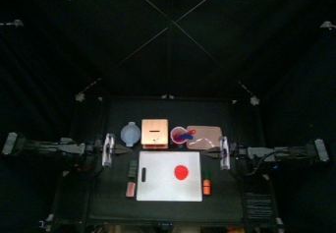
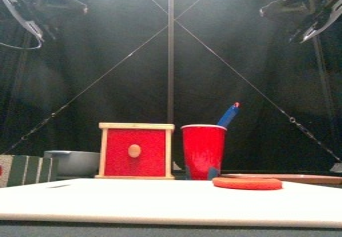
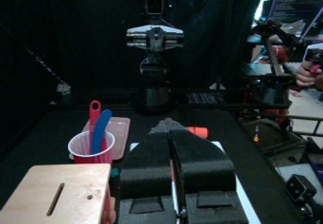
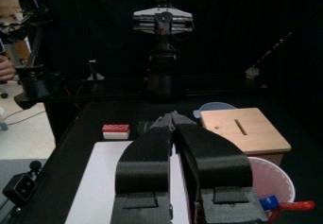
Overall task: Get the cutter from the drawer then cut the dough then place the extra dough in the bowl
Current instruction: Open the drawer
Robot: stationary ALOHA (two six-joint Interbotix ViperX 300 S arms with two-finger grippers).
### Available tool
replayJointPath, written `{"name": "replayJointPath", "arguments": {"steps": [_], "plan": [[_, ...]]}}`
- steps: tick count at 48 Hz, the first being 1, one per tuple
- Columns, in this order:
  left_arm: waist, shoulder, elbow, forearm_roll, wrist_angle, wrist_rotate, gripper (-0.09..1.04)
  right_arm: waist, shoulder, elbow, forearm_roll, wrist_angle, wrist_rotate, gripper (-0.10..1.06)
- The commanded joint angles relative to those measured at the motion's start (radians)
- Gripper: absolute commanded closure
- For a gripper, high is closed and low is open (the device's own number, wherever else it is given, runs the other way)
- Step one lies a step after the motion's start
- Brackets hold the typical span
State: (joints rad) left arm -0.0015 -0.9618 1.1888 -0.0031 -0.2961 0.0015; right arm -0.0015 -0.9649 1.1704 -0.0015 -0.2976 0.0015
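The left hand [image 3: 173, 126] has its two jaws pressed together to a point and grips nothing. It hangs in the air off the back left corner of the white cutting board [image 1: 157, 183], touching nothing. The right hand [image 4: 175, 120] is closed and empty in the same way, off the board's back right corner. The flat red dough [image 1: 183, 171] lies whole on the board, a little right of the board's middle, well apart from both hands. Behind the board's back edge stands the wooden box [image 2: 136, 151], with its red drawer front [image 2: 135, 152] sitting shut. The blue-grey bowl [image 1: 132, 134] is just left of the box. The red cup [image 2: 205, 151], holding a blue toy knife [image 2: 229, 114], stands behind the board's right half, and the pink tray [image 1: 207, 132] is beside it. A small red toy [image 1: 132, 188] rests on the counter [image 1: 112, 193] by the board's left edge, and a small orange one [image 1: 206, 186] by its right edge.
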Motion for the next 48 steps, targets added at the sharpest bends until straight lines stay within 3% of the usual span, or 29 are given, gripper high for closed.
{"name": "replayJointPath", "arguments": {"steps": [1,5,12,22,30,48], "plan": [[0.025,0.032,0.034,-0.026,-0.081,-0.003,0.86,-0.031,0.026,0.008,-0.009,-0.002,-0.008,0.97],[0.021,0.052,0.069,-0.067,-0.164,-0.003,0.87,-0.060,0.071,0.000,-0.018,-0.014,0.008,0.97],[0.014,0.107,0.123,-0.149,-0.330,-0.003,0.87,-0.091,0.212,-0.060,-0.051,-0.081,-0.012,0.97],[-0.029,0.239,0.133,-0.252,-0.482,-0.014,0.87,-0.192,0.448,-0.196,-0.144,-0.193,-0.012,0.97],[-0.069,0.362,0.106,-0.351,-0.529,-0.017,0.87,-0.264,0.666,-0.336,-0.196,-0.265,-0.011,0.97],[-0.146,0.650,0.002,-0.560,-0.583,-0.035,0.85,-0.339,1.106,-0.670,-0.264,-0.281,-0.011,0.97]]}}
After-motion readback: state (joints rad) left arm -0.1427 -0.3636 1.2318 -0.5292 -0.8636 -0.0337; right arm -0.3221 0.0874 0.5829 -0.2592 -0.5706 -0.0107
